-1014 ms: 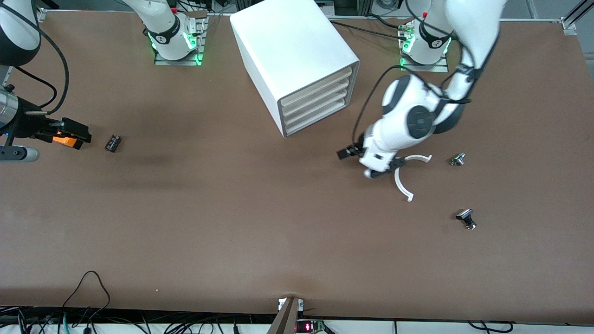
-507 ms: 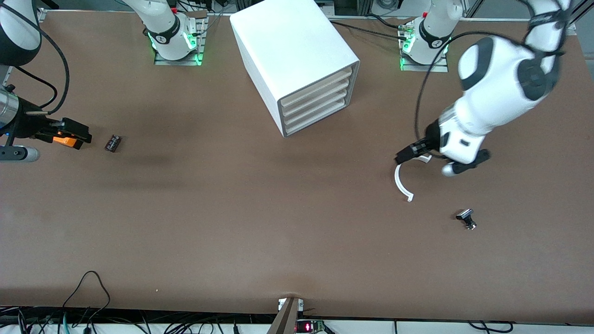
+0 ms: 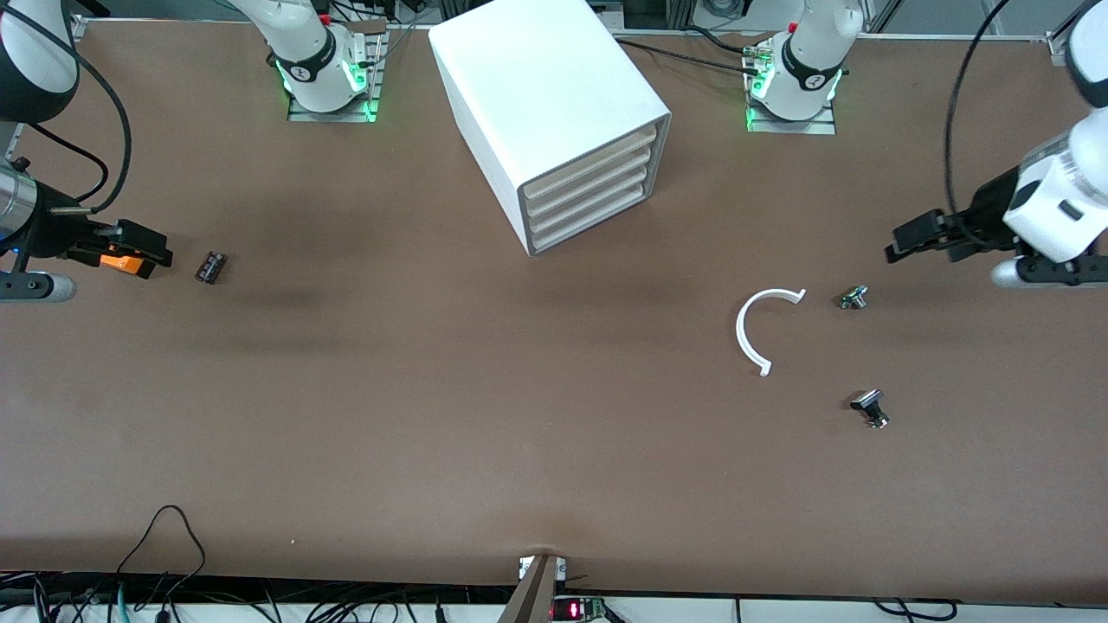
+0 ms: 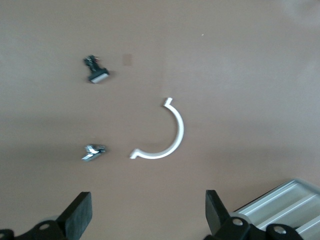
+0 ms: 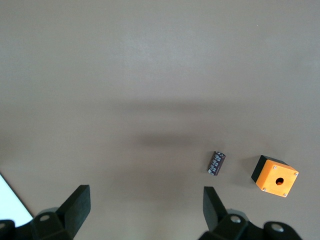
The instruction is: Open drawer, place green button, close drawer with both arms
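Note:
The white cabinet (image 3: 545, 104) stands at the back middle with all drawers shut. The lowest drawer (image 3: 590, 227) is flush; its corner also shows in the left wrist view (image 4: 287, 205). The button (image 3: 853, 298), small with a greenish cap, lies on the table toward the left arm's end; it also shows in the left wrist view (image 4: 93, 152). My left gripper (image 3: 905, 240) is open and empty in the air beside it, as its wrist view (image 4: 147, 216) shows. My right gripper (image 3: 156, 251) is open and empty over the orange cube (image 3: 119, 262), as its wrist view (image 5: 145, 206) shows.
A white C-shaped piece (image 3: 753, 329) lies beside the button. A black-and-silver knob (image 3: 870, 408) lies nearer the front camera. A small dark cylinder (image 3: 210, 266) lies beside the orange cube (image 5: 274, 176) at the right arm's end.
My left arm has swung from in front of the cabinet out toward its own end of the table, uncovering the button. The right arm has not moved.

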Robot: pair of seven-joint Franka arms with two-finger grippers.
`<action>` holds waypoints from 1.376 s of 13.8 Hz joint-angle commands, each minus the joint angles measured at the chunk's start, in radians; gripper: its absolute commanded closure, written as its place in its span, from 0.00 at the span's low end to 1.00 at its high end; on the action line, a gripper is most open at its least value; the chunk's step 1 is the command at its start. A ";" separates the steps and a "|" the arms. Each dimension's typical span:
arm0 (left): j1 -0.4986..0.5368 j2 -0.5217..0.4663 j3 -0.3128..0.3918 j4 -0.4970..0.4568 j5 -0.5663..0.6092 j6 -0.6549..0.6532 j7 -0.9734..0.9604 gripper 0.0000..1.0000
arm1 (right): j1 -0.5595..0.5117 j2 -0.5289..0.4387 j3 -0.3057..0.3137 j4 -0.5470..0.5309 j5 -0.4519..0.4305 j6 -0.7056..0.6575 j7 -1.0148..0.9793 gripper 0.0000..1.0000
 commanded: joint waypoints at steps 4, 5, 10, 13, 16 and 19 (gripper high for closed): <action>-0.017 -0.019 0.022 0.022 0.148 -0.007 0.203 0.00 | -0.002 -0.014 0.008 -0.008 0.012 -0.005 0.004 0.00; -0.017 -0.017 0.022 0.020 0.149 0.006 0.208 0.00 | -0.002 -0.013 0.008 -0.008 0.012 -0.005 0.004 0.00; -0.005 -0.008 0.020 0.031 0.125 -0.014 0.202 0.00 | -0.001 -0.008 0.009 -0.010 0.003 -0.006 0.118 0.00; -0.006 -0.010 0.009 0.034 0.123 -0.011 0.197 0.00 | -0.001 -0.008 0.009 -0.010 0.005 -0.006 0.106 0.00; -0.012 -0.010 0.005 0.037 0.125 -0.011 0.184 0.00 | -0.001 -0.008 0.009 -0.008 0.003 -0.005 0.106 0.00; -0.015 -0.010 0.005 0.037 0.123 -0.011 0.159 0.00 | -0.001 -0.008 0.009 -0.008 0.005 -0.005 0.106 0.00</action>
